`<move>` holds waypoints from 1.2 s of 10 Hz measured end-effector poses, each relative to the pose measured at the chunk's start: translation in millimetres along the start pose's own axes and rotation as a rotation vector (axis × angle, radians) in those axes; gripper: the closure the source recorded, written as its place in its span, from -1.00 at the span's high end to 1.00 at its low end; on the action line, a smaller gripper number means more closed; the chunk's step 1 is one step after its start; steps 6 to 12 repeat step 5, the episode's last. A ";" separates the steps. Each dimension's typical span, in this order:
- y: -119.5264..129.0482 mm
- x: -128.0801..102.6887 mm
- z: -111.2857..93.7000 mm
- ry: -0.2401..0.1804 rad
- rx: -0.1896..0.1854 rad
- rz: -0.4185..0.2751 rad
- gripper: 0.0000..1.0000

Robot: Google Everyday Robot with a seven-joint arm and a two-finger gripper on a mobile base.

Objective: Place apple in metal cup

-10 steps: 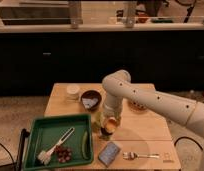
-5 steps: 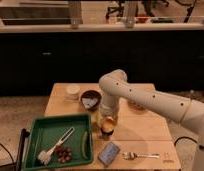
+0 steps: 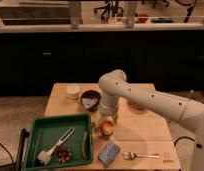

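Our gripper [image 3: 106, 121] over one apple, one cup.

Nearest us we count one silver metal fork [image 3: 139, 155], one blue rectangular pouch [image 3: 109, 153] and one green plastic tray [image 3: 39, 136]. Behind them, the small round yellow-orange apple [image 3: 106, 127] sits at the top of the short dark metal cup [image 3: 105, 134], just under our gripper; it is open and has released the apple. Farther back stand one dark brown bowl [image 3: 90, 99] and one small white cup [image 3: 72, 91].

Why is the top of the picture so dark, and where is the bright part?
In the camera view, light falls mostly on the wooden table and the green tray; the wall behind stays black. The whole view looks soft, so the fork is fuzzy. The end effector hangs low beside the tray, right over the apple, throwing shade there.
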 end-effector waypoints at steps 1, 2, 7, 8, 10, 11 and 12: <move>-0.1 0.0 -0.3 0.000 0.000 0.000 0.60; 0.6 0.0 -1.3 0.001 -0.001 0.001 0.60; 1.9 3.0 -5.2 0.010 0.000 -0.004 0.60; 1.9 3.0 -5.2 0.010 0.000 -0.004 0.60; 1.9 3.0 -5.2 0.010 0.000 -0.004 0.60; 1.9 3.0 -5.2 0.010 0.000 -0.004 0.60; 1.9 3.0 -5.2 0.010 0.000 -0.004 0.60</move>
